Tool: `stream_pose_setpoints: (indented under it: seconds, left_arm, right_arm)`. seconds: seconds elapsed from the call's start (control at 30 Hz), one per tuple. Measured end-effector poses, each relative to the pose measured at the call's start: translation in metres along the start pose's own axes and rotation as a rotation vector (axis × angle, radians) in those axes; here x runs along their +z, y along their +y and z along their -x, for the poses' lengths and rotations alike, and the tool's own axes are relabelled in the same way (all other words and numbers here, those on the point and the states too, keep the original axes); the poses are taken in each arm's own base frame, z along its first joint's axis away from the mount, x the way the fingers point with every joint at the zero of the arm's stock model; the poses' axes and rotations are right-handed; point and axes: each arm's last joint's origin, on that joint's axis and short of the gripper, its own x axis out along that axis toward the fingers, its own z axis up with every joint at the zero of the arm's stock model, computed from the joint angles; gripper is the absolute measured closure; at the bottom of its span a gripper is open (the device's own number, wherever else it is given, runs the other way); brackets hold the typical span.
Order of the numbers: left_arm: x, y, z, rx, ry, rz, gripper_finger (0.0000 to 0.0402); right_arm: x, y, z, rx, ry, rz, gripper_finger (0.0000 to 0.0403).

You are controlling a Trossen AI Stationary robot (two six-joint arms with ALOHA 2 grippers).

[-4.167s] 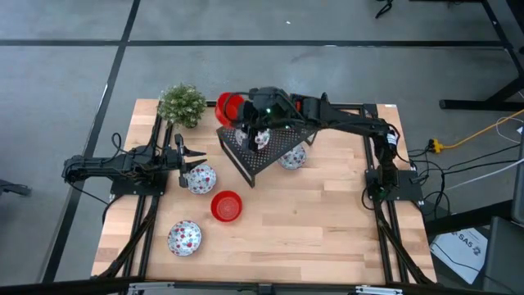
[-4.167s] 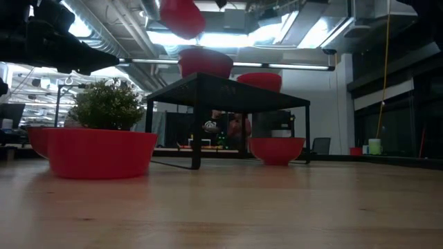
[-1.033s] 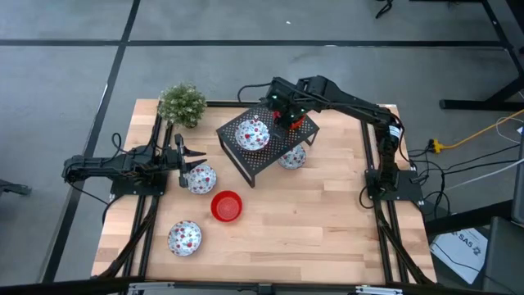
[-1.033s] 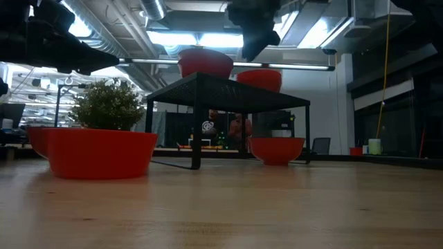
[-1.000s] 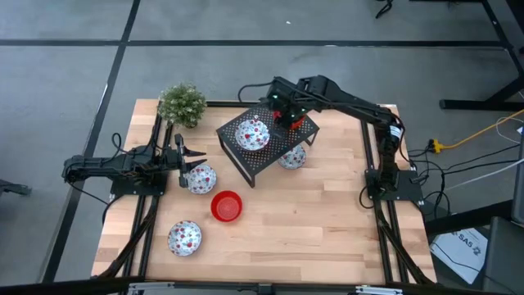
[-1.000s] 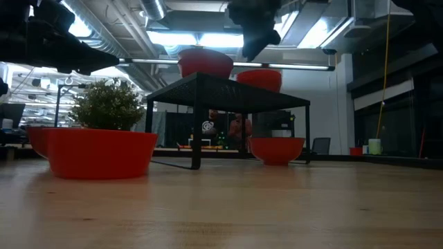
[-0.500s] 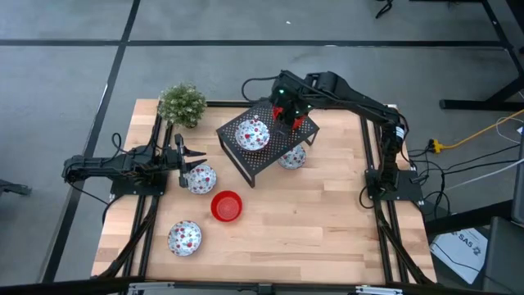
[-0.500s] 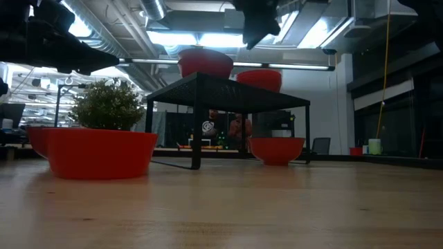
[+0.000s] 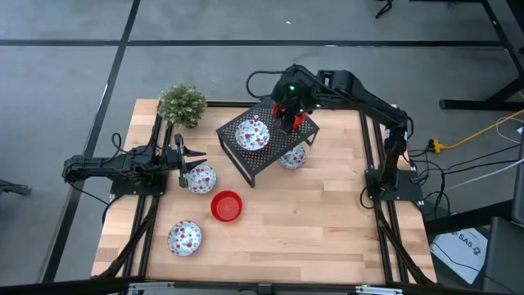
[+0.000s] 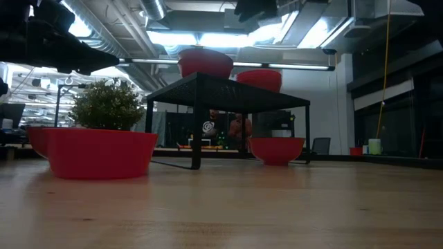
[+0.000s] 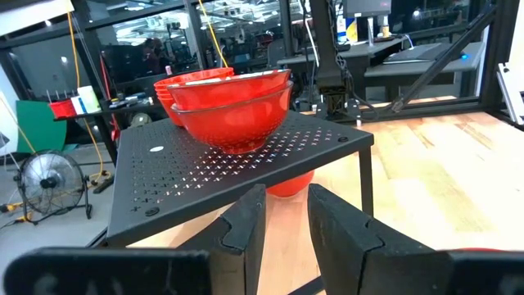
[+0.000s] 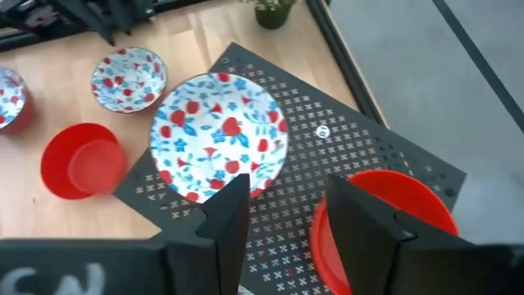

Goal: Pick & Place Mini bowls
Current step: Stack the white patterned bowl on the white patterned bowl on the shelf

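Release looks complete: the right gripper [image 12: 282, 217] is held above the rack [image 9: 266, 143] with fingers parted and empty, a red bowl [image 12: 385, 221] just beneath (beside the printed bowl [image 9: 252, 134]). It has been lifted since half a second ago. The left gripper [image 11: 285, 220], slightly parted, waits beside another printed bowl [image 9: 201, 177].

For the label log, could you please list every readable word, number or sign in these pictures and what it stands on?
"SAS 2": on a white box on the floor beside the table, partly cut off.
White lettering at the right wrist view's lower edge: blurred and cropped, not readable.
Bowls, rack, plant: no text.
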Motion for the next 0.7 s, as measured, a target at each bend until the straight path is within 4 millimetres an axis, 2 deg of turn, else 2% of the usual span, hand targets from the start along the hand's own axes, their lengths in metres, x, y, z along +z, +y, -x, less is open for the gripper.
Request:
stream_pose_setpoints:
  seconds: [0.27,0.5,0.7]
  left_arm:
    - [0.0,0.0,0.0,0.0,0.0,0.0,0.0313]
    - [0.0,0.0,0.0,0.0,0.0,0.0,0.0313]
    - [0.0,0.0,0.0,0.0,0.0,0.0,0.0313]
  right_arm:
    - [-0.004,0.034,0.004,0.07,0.011,0.122,0.0242]
    - [-0.025,0.072,0.014,0.15,0.139,0.356,0.0242]
    - [-0.037,0.094,0.021,0.176,0.2,0.424,0.0242]
